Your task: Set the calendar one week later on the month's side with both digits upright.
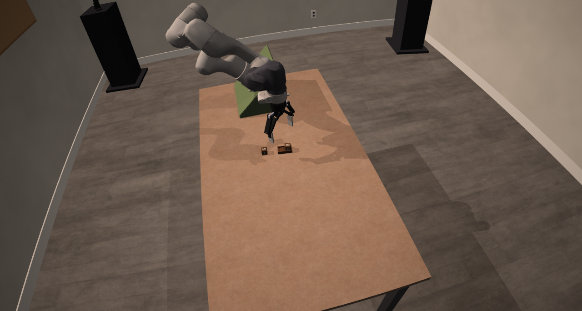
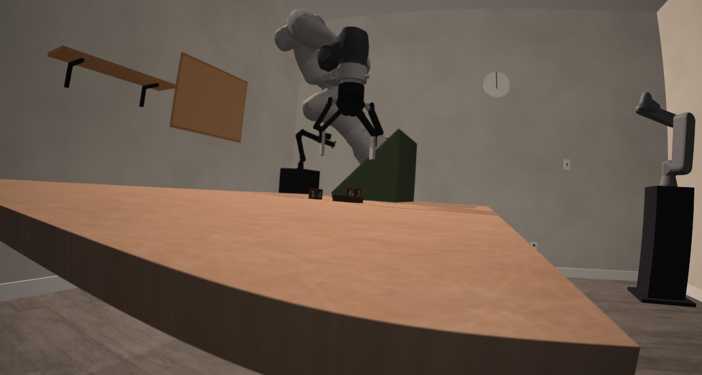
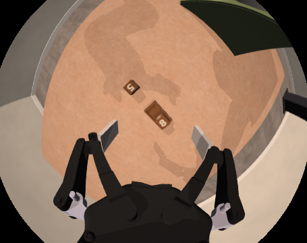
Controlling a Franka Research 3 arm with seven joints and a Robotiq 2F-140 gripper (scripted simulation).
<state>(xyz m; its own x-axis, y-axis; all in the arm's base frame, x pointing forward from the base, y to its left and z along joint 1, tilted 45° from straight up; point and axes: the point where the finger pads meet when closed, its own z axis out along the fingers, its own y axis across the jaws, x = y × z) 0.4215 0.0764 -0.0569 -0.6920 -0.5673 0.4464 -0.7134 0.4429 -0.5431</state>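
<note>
Jaws hung wide and empty above loose cube point(image 3: 131, 86); small, rigid, likely light, best pinched across opposite flat faces.

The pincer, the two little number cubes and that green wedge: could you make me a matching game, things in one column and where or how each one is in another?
Things:
1. pincer
2. cube with 5 on top
3. cube with 8 on top
4. green wedge

States:
A. sitting in the brown tray
B. standing alone on the table, beside the tray
C. open wide, holding nothing, above the table
D. at the far end of the table, by the arm's base

Pairs: 1-C, 2-B, 3-A, 4-D
</note>
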